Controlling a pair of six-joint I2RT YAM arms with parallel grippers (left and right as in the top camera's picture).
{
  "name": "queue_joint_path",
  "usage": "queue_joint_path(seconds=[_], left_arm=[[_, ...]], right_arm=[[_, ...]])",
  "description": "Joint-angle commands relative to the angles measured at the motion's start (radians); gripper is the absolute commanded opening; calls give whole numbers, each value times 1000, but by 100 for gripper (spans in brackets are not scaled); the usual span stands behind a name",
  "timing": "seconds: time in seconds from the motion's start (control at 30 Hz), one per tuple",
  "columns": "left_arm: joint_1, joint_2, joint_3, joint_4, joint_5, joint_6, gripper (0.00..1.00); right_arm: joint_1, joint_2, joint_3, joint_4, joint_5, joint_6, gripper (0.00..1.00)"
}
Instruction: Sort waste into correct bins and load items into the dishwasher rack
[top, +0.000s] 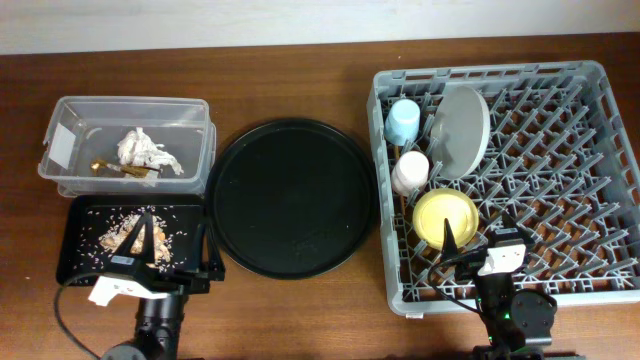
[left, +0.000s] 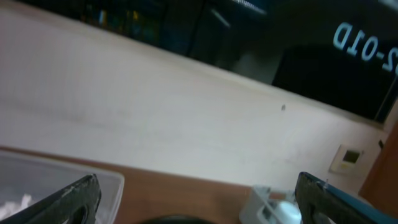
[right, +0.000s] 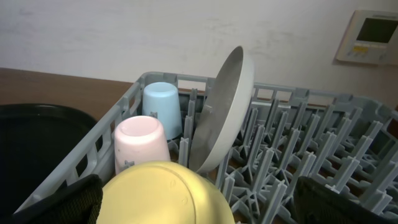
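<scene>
left tool (left: 196, 180): released, fingers (left: 74, 199) spread wide with nothing between them; raised over the near half of the shallow black tray, tipped up toward a pale wall (left: 155, 106).
right tool (right: 198, 182): released too, fingers (right: 62, 202) far apart, gripping nothing; poised above the near-left corner of the dishwasher rack.
dishwasher rack (top: 520, 72): grey and pegged, on the table (top: 300, 70), stretching ahead and to the right of the right tool.
yellow bowl (top: 446, 218): mouth down in the rack, just below and ahead of the right tool, framed between its 2 fingers in the wrist view.
pink cup (top: 411, 172): upside down in the rack, just beyond the bowl, ahead-left of the right tool.
light blue cup (top: 403, 122): upside down, directly behind the pink cup, farther from the right tool.
pale plate (top: 462, 128): on edge and leaning, ahead of the right tool, just beside both cups on their right.
shallow black tray (top: 85, 215): on the table beneath the left tool.
food scraps (top: 135, 240): beige with white grains, scattered in the shallow black tray, under and just ahead of the left tool.
clear tub (top: 130, 101): just beyond the shallow black tray, well ahead of the left tool.
white tissue (top: 143, 150): crumpled inside the clear tub.
gold-brown wrapper (top: 120, 170): in the clear tub, just beside the tissue, on the side nearer the left tool.
round black tray (top: 290, 195): ahead-right of the left tool, between the 2 bins and the rack, a few pale specks on it.
</scene>
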Motion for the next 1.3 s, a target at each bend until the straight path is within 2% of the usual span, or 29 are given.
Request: queue_joint_path(seconds=[0.0,0.1,0.17,0.23,0.3,0.4,0.43,0.63,0.7,0.8,0.87,1.27], left_arm=[[-6,-61,-159,49,29,2,99],[-6,-60,-232,44,5,3,99],[-6,-60,-262,44,-18,71,99],[-6,-60,-267,9,-24,191,99],[-6,-60,-267,-93,-69,368,99],[-6,-60,-267,-111,-99,578,99],[-6,-60,-267,-111,-101,610,99],[-35,-60,-267,-114,-159,599,99],[-37,-60,-267,-111,-187,559,99],[-37,-60,-267,-104,-259,420,100],[-37,-60,-267,-99,-305,369,99],[-34,-60,-267,-99,-301,367,99]], right_arm=[[-6,-6,-6,-3,-16,-6,98],[-6,-7,-6,-3,-15,-6,98],[-6,-7,-6,-3,-16,-6,98],[-6,-7,-6,-3,-15,-6,98],[-6,-7,-6,-3,-16,-6,99],[-6,-7,-6,-3,-16,-6,98],[-6,-6,-6,-3,-16,-6,99],[-6,-6,-6,-3,-15,-6,98],[-6,-6,-6,-3,-16,-6,99],[-6,-6,-6,-3,-16,-6,98],[-6,-6,-6,-3,-15,-6,98],[-6,-6,-6,-3,-15,-6,98]])
